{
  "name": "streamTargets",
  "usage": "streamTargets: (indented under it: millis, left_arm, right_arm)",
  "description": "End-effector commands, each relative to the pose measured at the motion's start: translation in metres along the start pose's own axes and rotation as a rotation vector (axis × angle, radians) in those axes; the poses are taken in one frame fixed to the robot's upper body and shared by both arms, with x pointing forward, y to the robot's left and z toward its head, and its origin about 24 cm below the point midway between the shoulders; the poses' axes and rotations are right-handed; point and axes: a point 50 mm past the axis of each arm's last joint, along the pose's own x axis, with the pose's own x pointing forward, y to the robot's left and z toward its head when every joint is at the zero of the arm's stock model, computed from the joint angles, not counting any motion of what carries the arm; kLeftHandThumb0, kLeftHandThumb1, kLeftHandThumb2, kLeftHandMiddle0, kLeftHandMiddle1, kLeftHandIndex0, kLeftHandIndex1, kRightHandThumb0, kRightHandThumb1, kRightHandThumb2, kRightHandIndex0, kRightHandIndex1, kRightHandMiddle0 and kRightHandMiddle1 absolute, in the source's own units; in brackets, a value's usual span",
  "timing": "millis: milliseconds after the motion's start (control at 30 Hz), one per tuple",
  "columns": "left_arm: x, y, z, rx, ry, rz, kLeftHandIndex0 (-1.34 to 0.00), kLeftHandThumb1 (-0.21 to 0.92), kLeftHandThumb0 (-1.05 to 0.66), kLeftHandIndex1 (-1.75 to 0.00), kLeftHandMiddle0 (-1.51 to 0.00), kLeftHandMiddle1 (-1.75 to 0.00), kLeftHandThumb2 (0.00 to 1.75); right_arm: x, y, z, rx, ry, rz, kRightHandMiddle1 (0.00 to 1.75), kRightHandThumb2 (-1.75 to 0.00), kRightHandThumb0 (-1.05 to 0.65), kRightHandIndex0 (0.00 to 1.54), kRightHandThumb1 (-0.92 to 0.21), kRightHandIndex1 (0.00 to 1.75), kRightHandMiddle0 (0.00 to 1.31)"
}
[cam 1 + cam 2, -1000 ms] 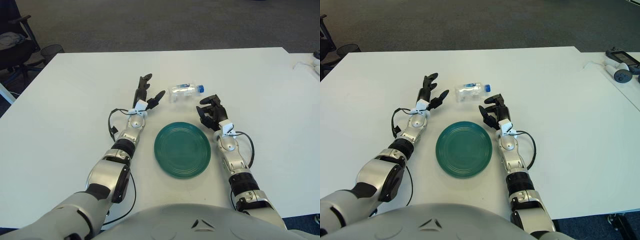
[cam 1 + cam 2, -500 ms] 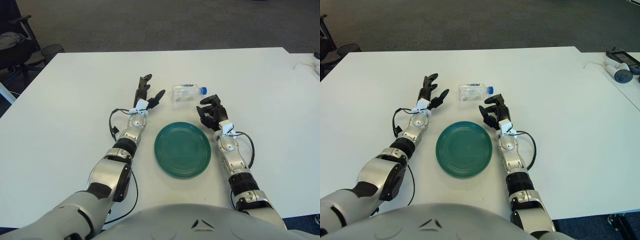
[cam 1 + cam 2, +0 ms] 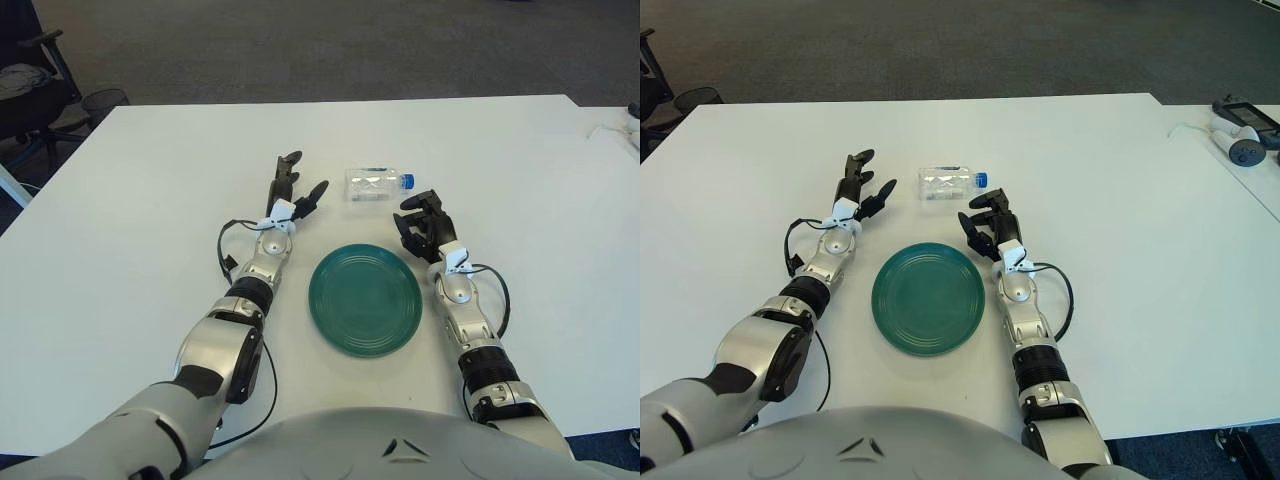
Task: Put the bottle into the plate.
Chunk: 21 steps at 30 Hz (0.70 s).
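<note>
Bright, even overhead light w/ soft faint shadows under both arms — white table (image 3: 140, 200) near washed out, no hard glare — focus sharp throughout, edges undistorted.

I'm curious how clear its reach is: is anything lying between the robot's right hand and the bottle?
Nothing: in the left eye view, only bare white table separates the right hand from the bottle.

bottle (image 3: 377, 184) rolls/shifts slightly right and away from the robot vs 1.0 s ago, tilt is gone: it now lies level, cap to the right. Gap to left hand (image 3: 292, 192) is wider. Left hand fingers sit about as far forward as before. Bottle barely moves over the last 0.5 s.
</note>
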Motion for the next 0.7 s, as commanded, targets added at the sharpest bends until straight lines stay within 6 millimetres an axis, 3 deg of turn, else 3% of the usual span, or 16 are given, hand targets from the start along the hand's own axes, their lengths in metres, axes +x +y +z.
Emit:
streamTargets:
  millis: [0,233,300,333,367,433,467,567,667]
  left_arm:
    - [0.002,0.002,0.000,-0.002,0.007,0.015,0.00,0.92,-0.95,-0.86,-0.02,-0.96,0.29]
    - [-0.004,0.004,-0.008,-0.056,0.037,0.029,0.00,0.92,-0.92,-0.87,0.00,-0.96,0.29]
    - [-0.008,0.004,-0.011,-0.099,0.044,0.053,0.00,0.92,-0.89,-1.01,-0.03,-1.02,0.27]
    - [-0.010,0.004,-0.012,-0.119,0.047,0.067,0.00,0.90,-0.82,-1.19,-0.08,-1.09,0.28]
    - [-0.016,0.005,-0.017,-0.149,0.057,0.098,0.00,0.88,-0.80,-1.25,-0.09,-1.13,0.30]
    - [-0.027,0.008,-0.027,-0.175,0.077,0.158,-0.07,0.76,-0.68,-1.51,-0.23,-1.35,0.51]
    - [-0.031,0.009,-0.031,-0.179,0.085,0.184,-0.19,0.70,-0.58,-1.59,-0.34,-1.49,0.67]
    - [-0.042,0.014,-0.040,-0.137,0.104,0.279,-0.37,0.58,-0.47,-1.69,-0.58,-1.66,0.92]
    - [-0.042,0.014,-0.040,-0.094,0.109,0.325,-0.47,0.48,-0.45,-1.73,-0.72,-1.72,1.09]
  right_arm:
    - [-0.019,0.003,-0.034,-0.030,0.177,0.047,1.64,-0.44,-0.01,0.46,-0.89,1.41,0.17]
    - [-0.020,-0.003,-0.031,-0.075,0.128,0.056,1.65,-0.44,-0.01,0.46,-0.88,1.40,0.18]
    - [-0.019,-0.009,-0.025,-0.106,0.092,0.054,1.66,-0.44,-0.01,0.45,-0.89,1.40,0.18]
    - [-0.019,-0.012,-0.022,-0.121,0.073,0.054,1.66,-0.43,-0.01,0.45,-0.89,1.40,0.18]
    - [-0.020,-0.017,-0.011,-0.145,0.024,0.053,1.66,-0.42,-0.01,0.45,-0.90,1.40,0.18]
    - [-0.023,-0.025,0.009,-0.181,-0.064,0.053,1.66,-0.40,-0.01,0.44,-0.91,1.40,0.17]
    - [-0.024,-0.028,0.016,-0.194,-0.098,0.054,1.66,-0.40,-0.01,0.44,-0.91,1.41,0.17]
    - [-0.031,-0.033,0.048,-0.230,-0.212,0.034,1.67,-0.40,-0.01,0.42,-0.92,1.43,0.15]
    - [-0.037,-0.035,0.064,-0.258,-0.250,0.002,1.68,-0.41,-0.01,0.40,-0.92,1.45,0.14]
